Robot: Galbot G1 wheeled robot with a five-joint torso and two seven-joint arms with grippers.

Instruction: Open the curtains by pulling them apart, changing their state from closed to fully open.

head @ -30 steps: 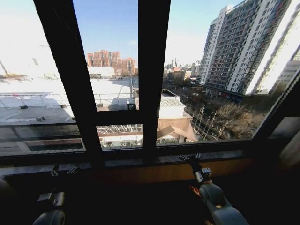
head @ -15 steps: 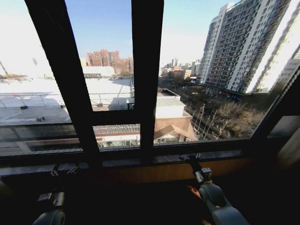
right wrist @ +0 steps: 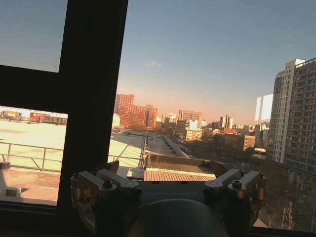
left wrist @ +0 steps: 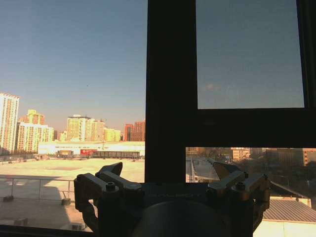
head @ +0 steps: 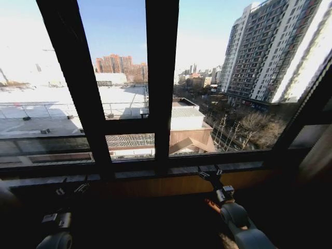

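Landmark: window frame point(head: 162, 78), dark bars, one broad upright at centre with a crossbar to its left; glass showed city rooftops and a tall apartment block point(head: 270, 52) to the right of the upright.

Window sill point(head: 155, 174): ran along the foot of the window frame, with a wood-toned band just beneath it.

Left gripper point(head: 72, 188): low, below the sill and left of the central upright, pointed toward the glass. In the left wrist view the left gripper point(left wrist: 168, 173) stood with its fingers point(left wrist: 111, 170) spread apart, nothing between them, the upright of the frame straight ahead.

Right gripper point(head: 209, 172): low, just right of the central upright, its tips level with the sill. In the right wrist view the right gripper point(right wrist: 165, 170) had its fingers point(right wrist: 224, 170) parted and empty, the frame upright ahead and to one side.

Curtains: no white fabric hung across the glass between the frame bars; a pale strip point(head: 316, 161) at the far right of the frame, beyond the last bar, could not be identified with certainty.
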